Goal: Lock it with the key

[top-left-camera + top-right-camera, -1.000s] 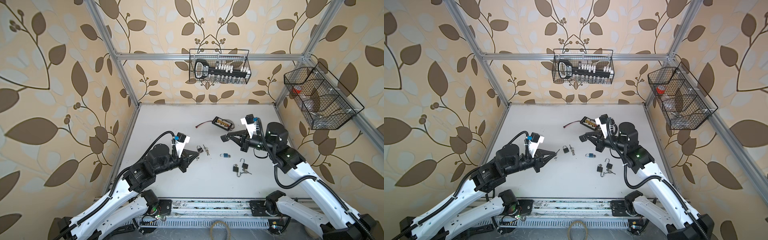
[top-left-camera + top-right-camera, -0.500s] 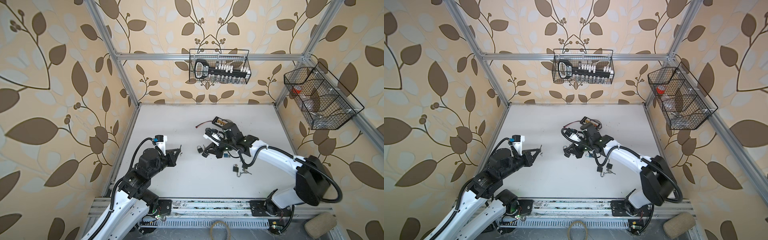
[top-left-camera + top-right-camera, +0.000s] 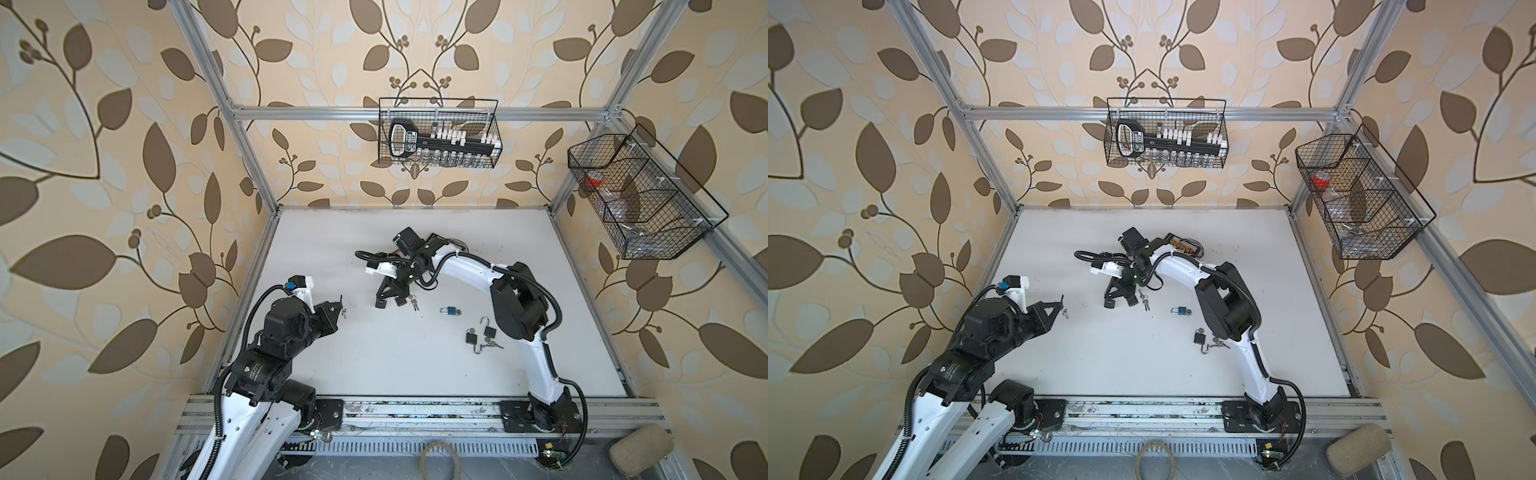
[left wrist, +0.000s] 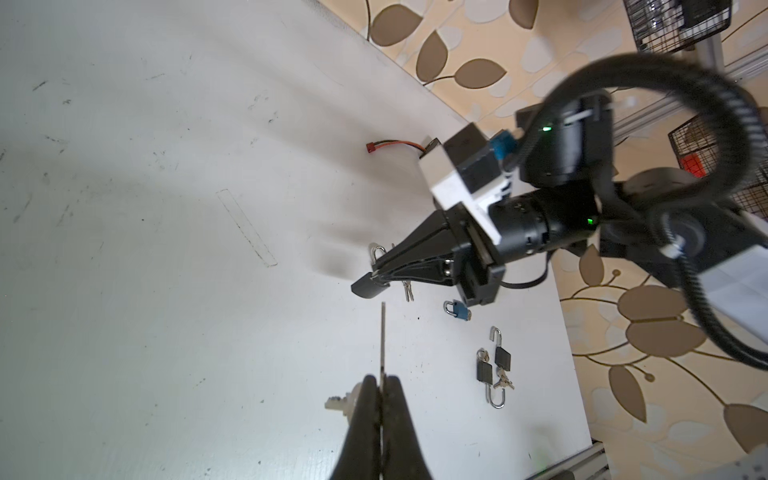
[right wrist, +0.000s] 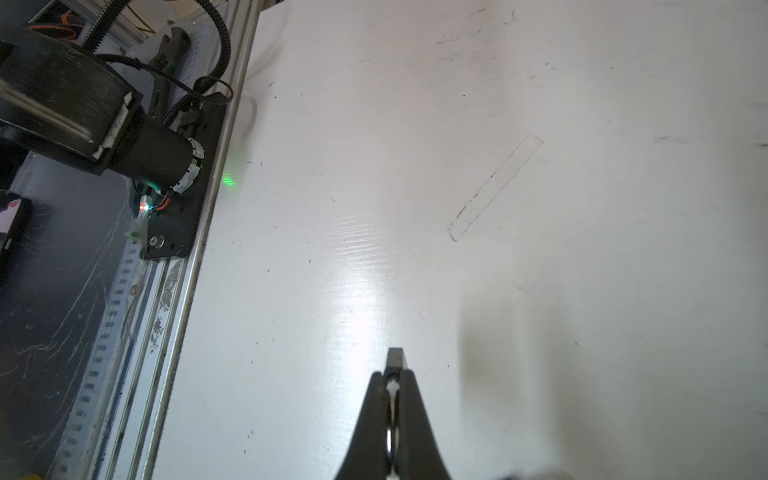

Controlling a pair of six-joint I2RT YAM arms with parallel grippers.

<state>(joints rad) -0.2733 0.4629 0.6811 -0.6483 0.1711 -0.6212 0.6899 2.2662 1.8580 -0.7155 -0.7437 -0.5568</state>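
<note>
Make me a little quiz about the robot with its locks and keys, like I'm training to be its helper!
1. True or false: the left end effector grips a key.
2. Fill the gap: the right end effector is shut on a black ____.
3. Pick one: the lone padlock lying on the table is A) red, B) blue, C) green.

Key
1. True.
2. padlock.
3. B.
</note>
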